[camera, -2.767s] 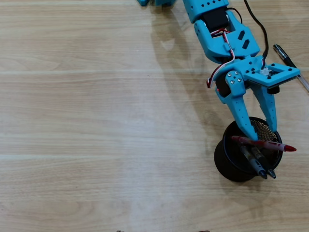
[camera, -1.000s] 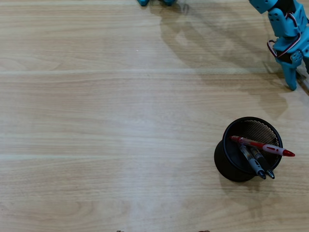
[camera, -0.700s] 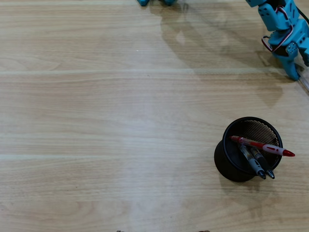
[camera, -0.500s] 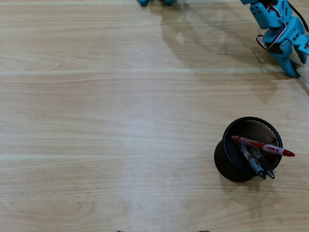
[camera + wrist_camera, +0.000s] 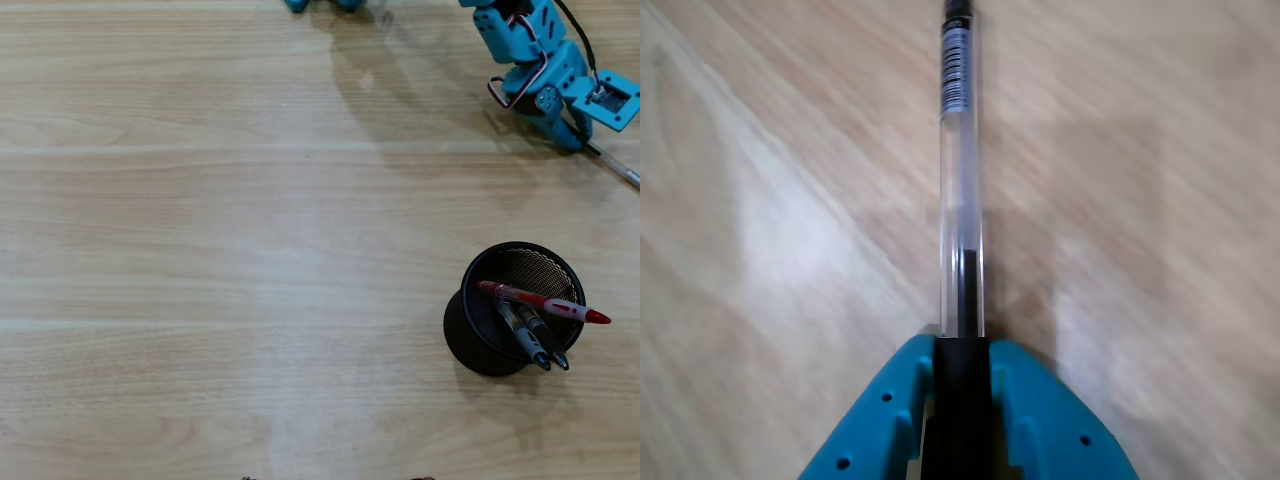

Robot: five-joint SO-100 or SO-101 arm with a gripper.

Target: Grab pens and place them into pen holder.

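Teal tool point(image 5: 962, 345) is clamped on the black grip end of a clear-barrel pen point(image 5: 962, 210), fingers tight on both sides. In the wrist view its long axis runs straight away from the tool over the tabletop point(image 5: 200, 250). Overhead, it sits top right, well apart from the pen holder point(image 5: 480, 345), which holds three pens.

In the overhead view we see the arm point(image 5: 530, 50) cut off by the top edge, and the hand point(image 5: 578, 143) hides one end of the clear pen point(image 5: 620, 168). In the wrist view the pen's point(image 5: 962, 200) far end leaves the top edge, and the counter point(image 5: 760, 200) is blurred. The lower parts of the pens inside the pen holder point(image 5: 470, 325) are hidden.
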